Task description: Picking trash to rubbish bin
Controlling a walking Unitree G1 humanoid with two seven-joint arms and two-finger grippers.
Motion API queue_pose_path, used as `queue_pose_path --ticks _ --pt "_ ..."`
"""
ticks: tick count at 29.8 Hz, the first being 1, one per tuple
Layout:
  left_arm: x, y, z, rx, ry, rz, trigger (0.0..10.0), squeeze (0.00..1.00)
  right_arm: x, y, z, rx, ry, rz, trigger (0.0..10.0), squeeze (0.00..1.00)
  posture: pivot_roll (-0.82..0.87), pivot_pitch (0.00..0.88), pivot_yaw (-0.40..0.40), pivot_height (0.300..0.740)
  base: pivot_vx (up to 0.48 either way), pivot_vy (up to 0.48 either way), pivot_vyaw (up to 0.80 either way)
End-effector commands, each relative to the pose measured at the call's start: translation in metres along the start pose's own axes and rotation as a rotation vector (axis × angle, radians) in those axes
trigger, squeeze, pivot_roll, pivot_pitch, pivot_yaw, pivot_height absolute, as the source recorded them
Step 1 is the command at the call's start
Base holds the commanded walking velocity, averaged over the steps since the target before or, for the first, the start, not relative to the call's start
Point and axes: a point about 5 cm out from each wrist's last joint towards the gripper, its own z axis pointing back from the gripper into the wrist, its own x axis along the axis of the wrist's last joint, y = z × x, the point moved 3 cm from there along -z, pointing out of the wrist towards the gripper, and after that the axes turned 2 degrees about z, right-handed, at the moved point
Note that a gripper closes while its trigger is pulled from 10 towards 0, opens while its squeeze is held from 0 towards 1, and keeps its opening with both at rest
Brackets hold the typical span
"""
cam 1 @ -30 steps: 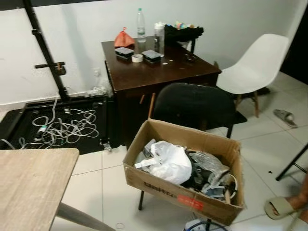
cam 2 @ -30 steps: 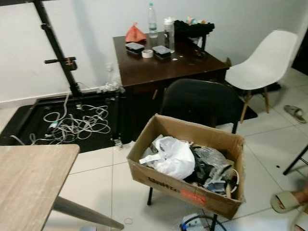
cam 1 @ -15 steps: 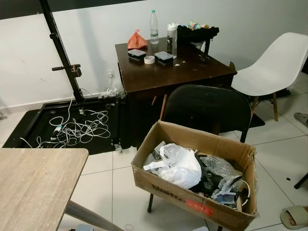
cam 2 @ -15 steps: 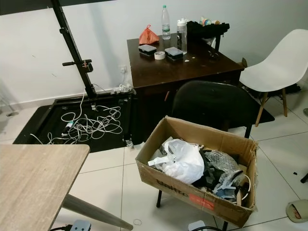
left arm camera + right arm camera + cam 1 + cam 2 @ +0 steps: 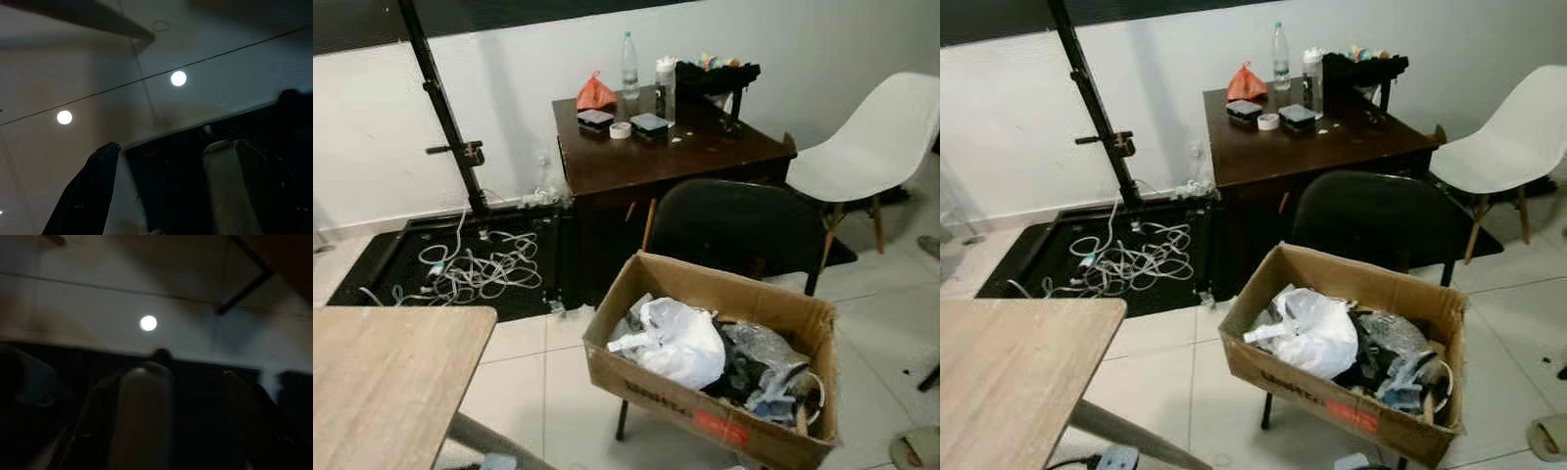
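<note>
A: So, where's your trash?

B: Look at the box [image 5: 705, 416]: it sits on the seat of the black chair [image 5: 729, 225], tilted a little, flaps up. Inside you have a white bag [image 5: 677, 340] at the end nearer the wall, and a heap of dark plastic [image 5: 756, 364] toward the other end, with a loop of white cord [image 5: 819, 390] against the far corner.

A: And the counter behind it?

B: Your dark counter [image 5: 636, 162] stands against the wall. Along its back edge you'll see an orange bag [image 5: 595, 93], a bottle [image 5: 629, 67], a tumbler [image 5: 666, 78] and a black rack [image 5: 713, 78] at the back corner. Just in front of those lie two small black cases [image 5: 595, 118] and a roll of tape [image 5: 620, 129] between them.

A: What else is around you?

B: A pale wooden table [image 5: 382, 382] near your left, a black mat [image 5: 382, 269] with tangled white cables [image 5: 475, 274] on the floor, a black stand [image 5: 445, 113] rising from it, and a white chair [image 5: 871, 142] by the counter's right side.

A: The claws?

B: Your left claw [image 5: 156, 196] hangs over the tiled floor [image 5: 73, 98], its fingers [image 5: 88, 196] spread apart and gripping nothing. Your right claw [image 5: 161, 431] view is dark and blurred; you cannot tell how it stands.
</note>
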Motion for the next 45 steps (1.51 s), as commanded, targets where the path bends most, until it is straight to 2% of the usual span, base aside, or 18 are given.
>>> queue_pose_path --ticks 1,2,4,5,7,11,13,17,19,20,22,27,34,39,45 --pt "-0.008 -0.003 0.000 0.007 0.015 0.034 10.0 0.00 -0.021 0.008 0.002 0.036 0.068 0.054 10.0 0.00 -0.18 0.064 0.033 0.740 0.000 0.000 0.00" --pt "-0.011 -0.004 0.000 0.013 0.014 0.069 10.0 0.00 -0.022 0.005 0.002 0.040 0.071 0.081 10.0 0.00 -0.17 0.058 -0.012 0.740 0.000 0.000 0.00" --pt "-0.014 -0.007 0.000 0.019 0.014 0.110 10.0 0.00 -0.023 0.000 0.003 0.043 0.074 0.119 10.0 0.00 -0.16 0.056 -0.041 0.740 0.000 0.000 0.00" --pt "-0.014 -0.007 0.000 0.019 0.014 0.110 10.0 0.00 -0.023 0.000 0.003 0.043 0.074 0.119 10.0 0.00 -0.16 0.056 -0.041 0.740 0.000 0.000 0.00" --pt "-0.019 -0.014 -0.001 0.011 0.019 0.129 10.0 0.00 -0.022 -0.010 0.003 0.032 0.080 0.173 10.0 0.00 -0.14 0.049 -0.054 0.740 0.000 0.000 0.00" --pt "-0.021 -0.021 -0.001 -0.003 0.022 0.132 10.0 0.00 -0.018 -0.019 0.004 0.016 0.080 0.193 10.0 0.00 -0.13 0.045 -0.055 0.740 0.000 0.000 0.00" --pt "-0.022 -0.025 -0.002 -0.014 0.024 0.121 10.0 0.00 -0.007 -0.022 0.002 0.006 0.058 0.194 10.0 0.00 -0.13 0.032 -0.047 0.740 0.000 0.000 0.00" --pt "-0.022 -0.022 -0.001 -0.009 0.027 0.138 10.0 0.00 0.004 -0.020 0.001 0.010 0.034 0.203 10.0 0.00 -0.13 0.026 -0.039 0.740 0.000 0.000 0.00" --pt "-0.021 -0.020 -0.001 -0.012 0.026 0.131 10.0 0.00 0.010 -0.011 0.000 0.027 0.016 0.211 10.0 0.00 -0.12 0.019 -0.027 0.740 0.000 0.000 0.00" --pt "-0.019 -0.020 -0.001 -0.022 0.027 0.104 10.0 0.00 0.010 0.000 -0.001 0.048 0.013 0.214 10.0 0.00 -0.12 0.016 -0.014 0.740 0.000 0.000 0.00" --pt "-0.019 -0.022 -0.002 -0.027 0.028 0.093 10.0 0.00 0.007 0.005 -0.001 0.057 0.017 0.216 10.0 0.00 -0.12 0.018 -0.011 0.740 -0.244 0.000 0.00" --pt "-0.019 -0.022 -0.002 -0.032 0.033 0.068 10.0 0.00 -0.001 0.008 -0.001 0.066 0.034 0.209 10.0 0.00 -0.12 0.021 0.001 0.740 -0.260 0.000 0.00" --pt "-0.020 -0.019 -0.001 -0.027 0.035 0.068 10.0 0.00 -0.023 0.006 0.002 0.064 0.090 0.202 10.0 0.00 -0.11 0.024 0.001 0.740 -0.282 0.000 0.00" --pt "-0.021 -0.018 -0.001 -0.025 0.035 0.071 10.0 0.00 -0.022 0.005 0.002 0.062 0.090 0.202 10.0 0.00 -0.11 0.025 0.002 0.740 -0.300 0.000 0.00" --pt "-0.022 -0.017 0.000 -0.024 0.040 0.065 10.0 0.00 -0.011 0.006 0.001 0.060 0.062 0.195 10.0 0.00 -0.11 0.028 0.013 0.740 -0.301 0.000 0.00"
